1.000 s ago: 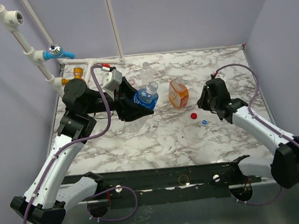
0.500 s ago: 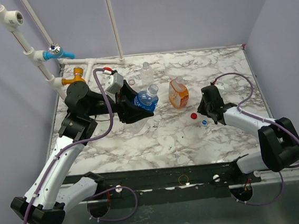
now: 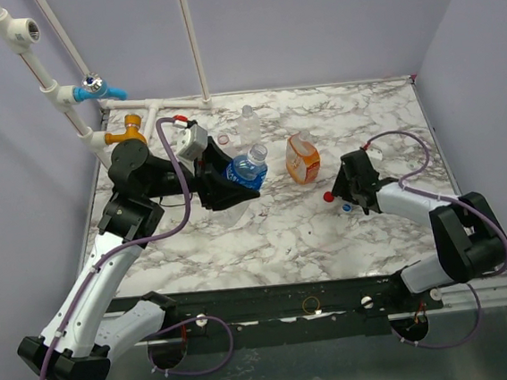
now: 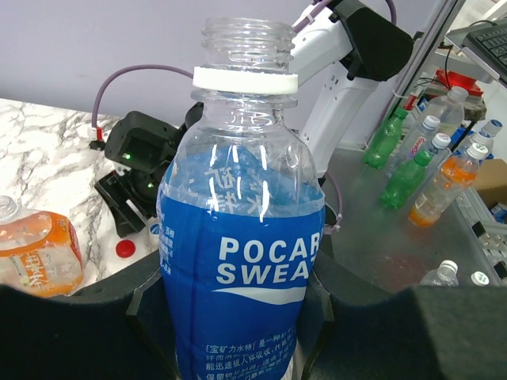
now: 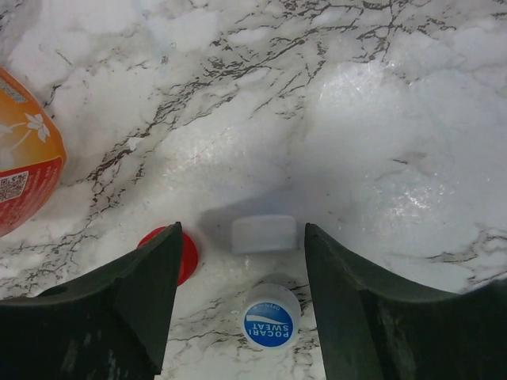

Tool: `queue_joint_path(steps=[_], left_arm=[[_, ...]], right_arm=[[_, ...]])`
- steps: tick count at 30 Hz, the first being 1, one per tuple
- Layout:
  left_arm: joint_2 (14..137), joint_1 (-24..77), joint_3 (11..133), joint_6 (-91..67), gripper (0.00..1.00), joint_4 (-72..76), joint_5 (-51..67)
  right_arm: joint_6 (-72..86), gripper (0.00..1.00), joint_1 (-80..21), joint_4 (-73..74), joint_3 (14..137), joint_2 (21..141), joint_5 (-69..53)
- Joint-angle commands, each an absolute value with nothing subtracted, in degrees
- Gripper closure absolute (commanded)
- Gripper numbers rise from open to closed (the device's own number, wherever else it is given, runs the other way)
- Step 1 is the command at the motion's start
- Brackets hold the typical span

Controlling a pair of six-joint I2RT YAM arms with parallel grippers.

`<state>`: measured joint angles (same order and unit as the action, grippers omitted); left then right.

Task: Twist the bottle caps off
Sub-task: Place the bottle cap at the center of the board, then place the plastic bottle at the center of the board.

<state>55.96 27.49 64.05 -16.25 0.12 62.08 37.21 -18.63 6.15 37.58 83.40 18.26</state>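
On the veined marble tabletop, one bottle is gripped with its neck bare and four round caps lie loose.

Top view: the left gripper pinches the clear blue-labelled bottle; the squat orange bottle lies beside it, and the right gripper sits low by the red cap. Left wrist view: the ridged, threaded neck is open above a white collar ring. Right wrist view: the jaws are spread, with the white cap on its side between them, untouched, and the blue-and-white cap flat nearby.
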Motion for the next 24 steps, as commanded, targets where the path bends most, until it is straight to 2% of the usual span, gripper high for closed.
queue_joint_path(steps=[1, 9, 13, 17, 21, 24], left_arm=[[54.95, 27.16, 64.16, -15.47, 1.0, 1.05, 61.69], [55.35, 27.11, 64.42, -15.21, 1.0, 1.23, 61.4], [55.68, 27.16, 64.42, -15.04, 1.0, 1.48, 60.85], [56.05, 27.16, 64.51, -15.02, 1.0, 1.58, 60.48], [56.16, 27.16, 64.33, -15.42, 1.0, 1.58, 60.54], [56.41, 27.16, 64.34, -15.44, 1.0, 1.67, 60.54]], right_arm=[[37.18, 0.33, -18.36, 8.02, 37.64, 79.23, 20.5], [31.3, 0.32, -18.3, 16.3, 46.12, 61.82, 15.68], [24.31, 0.23, -18.44, 13.71, 52.84, 54.19, -1.74], [20.71, 0.05, -18.41, 10.64, 62.01, 52.28, -25.2], [25.02, 0.0, -18.4, 3.72, 70.11, 54.03, -43.05], [32.45, 0.0, -18.41, -7.65, 71.85, 56.18, -49.35]])
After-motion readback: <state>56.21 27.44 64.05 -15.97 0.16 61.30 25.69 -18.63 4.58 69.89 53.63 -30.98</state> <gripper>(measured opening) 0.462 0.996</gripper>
